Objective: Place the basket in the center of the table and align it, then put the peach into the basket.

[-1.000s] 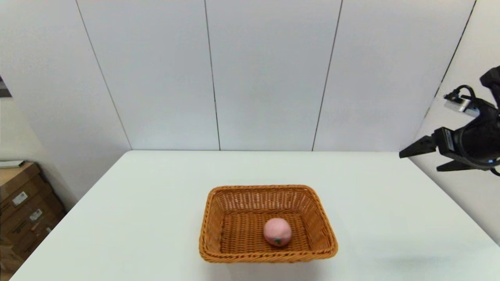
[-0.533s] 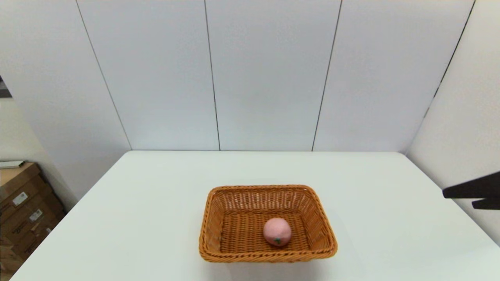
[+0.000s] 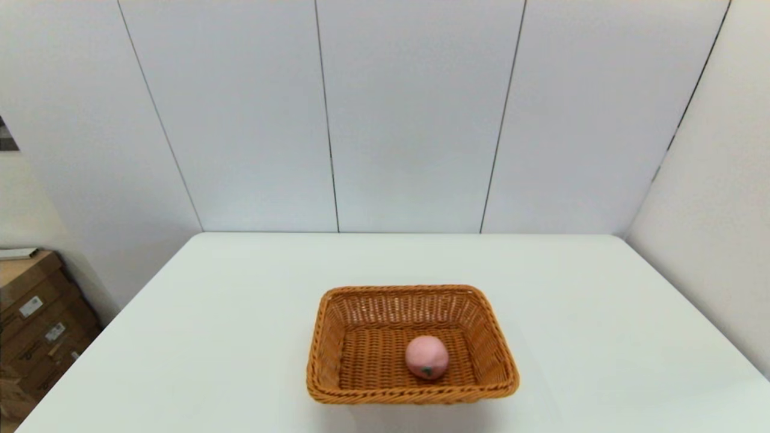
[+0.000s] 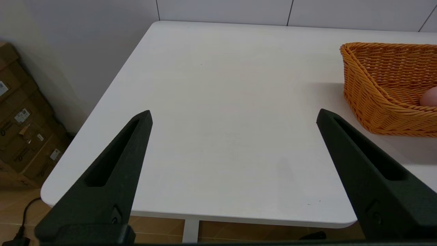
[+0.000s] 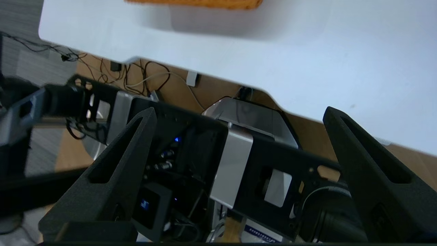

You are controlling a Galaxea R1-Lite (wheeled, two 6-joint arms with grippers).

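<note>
Both claws spread wide and empty: left claw [image 4: 234, 114] over the table [image 4: 218, 130], right claw [image 5: 239, 112] off its edge.

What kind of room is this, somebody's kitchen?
Probably not: it looks like a lab or test room. A bare white table stands against plain panelled walls, with stacked cardboard boxes beside it and loose cables underneath.

Pretty much the whole bench [image 3: 240, 313] was open in the head view. Only the basket [image 3: 412, 394] sat lower center, its sloped walls ringing the peach [image 3: 427, 356], open from above. Bare surface lay left, right and behind it. Cardboard boxes [image 3: 36, 325] stood off the lower left edge.
</note>
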